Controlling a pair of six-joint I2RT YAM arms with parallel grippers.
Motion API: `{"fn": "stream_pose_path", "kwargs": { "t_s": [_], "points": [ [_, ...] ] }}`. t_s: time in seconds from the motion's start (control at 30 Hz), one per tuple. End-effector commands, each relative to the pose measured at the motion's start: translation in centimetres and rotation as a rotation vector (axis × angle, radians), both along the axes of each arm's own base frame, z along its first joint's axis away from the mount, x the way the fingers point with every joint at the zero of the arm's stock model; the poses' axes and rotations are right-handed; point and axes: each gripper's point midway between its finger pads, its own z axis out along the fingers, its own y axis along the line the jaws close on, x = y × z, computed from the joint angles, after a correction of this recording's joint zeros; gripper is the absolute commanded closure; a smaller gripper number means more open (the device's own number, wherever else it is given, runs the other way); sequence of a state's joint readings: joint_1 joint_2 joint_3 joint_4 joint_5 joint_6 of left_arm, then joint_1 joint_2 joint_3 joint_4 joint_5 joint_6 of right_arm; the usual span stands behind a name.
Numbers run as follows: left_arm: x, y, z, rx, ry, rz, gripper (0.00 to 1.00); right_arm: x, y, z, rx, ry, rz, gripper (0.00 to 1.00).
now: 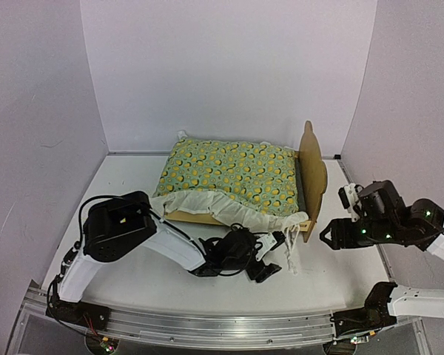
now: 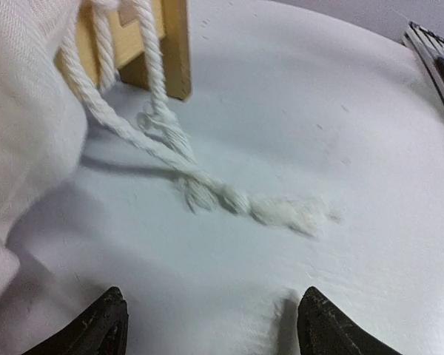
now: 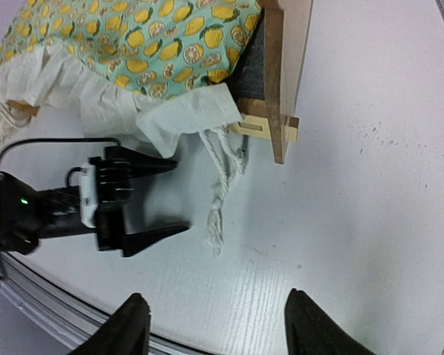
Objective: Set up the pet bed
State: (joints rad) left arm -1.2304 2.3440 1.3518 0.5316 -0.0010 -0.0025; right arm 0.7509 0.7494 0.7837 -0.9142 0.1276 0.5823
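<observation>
Smooth plywood pet bed [image 1: 311,166], printed cloth quilt [image 1: 229,171], twisted fibre cord [image 2: 229,198], matt white table [image 1: 133,285]

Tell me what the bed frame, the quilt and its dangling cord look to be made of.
Bed frame: likely light plywood, bare and matte; pale flat panels, slotted joint.
Quilt: seemingly printed cotton, matte; lemon pattern, crinkled white ruffle.
Cord: probably twisted cotton rope; visible plies, frayed fluffy end.

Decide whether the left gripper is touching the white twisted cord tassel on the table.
Apart. The left wrist view shows bare white table between the left gripper and the white twisted cord tassel.
</observation>
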Motion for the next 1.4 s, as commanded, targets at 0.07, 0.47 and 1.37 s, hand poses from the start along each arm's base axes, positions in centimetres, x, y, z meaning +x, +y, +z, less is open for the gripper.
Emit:
{"fn": "stream_pose_path", "kwargs": {
  "t_s": [0.07,0.47,1.37],
  "points": [
    [-7.0,3.9,5.6,-0.002,0.098,-0.278,0.21,1.5,0.5,-0.4,-0.049,-0.022,0.007,0.29],
    [-2.8,14.5,20.2,-0.272,0.090,-0.053,0.18,7.6,7.1,-0.7,-0.270,-0.138,0.289,0.33],
    [3.1,23.8,27.0,-0.368,0.036,0.307,0.12,11.8,0.6,-5.9,-0.843,0.049,0.114,1.00]
  ]
}}
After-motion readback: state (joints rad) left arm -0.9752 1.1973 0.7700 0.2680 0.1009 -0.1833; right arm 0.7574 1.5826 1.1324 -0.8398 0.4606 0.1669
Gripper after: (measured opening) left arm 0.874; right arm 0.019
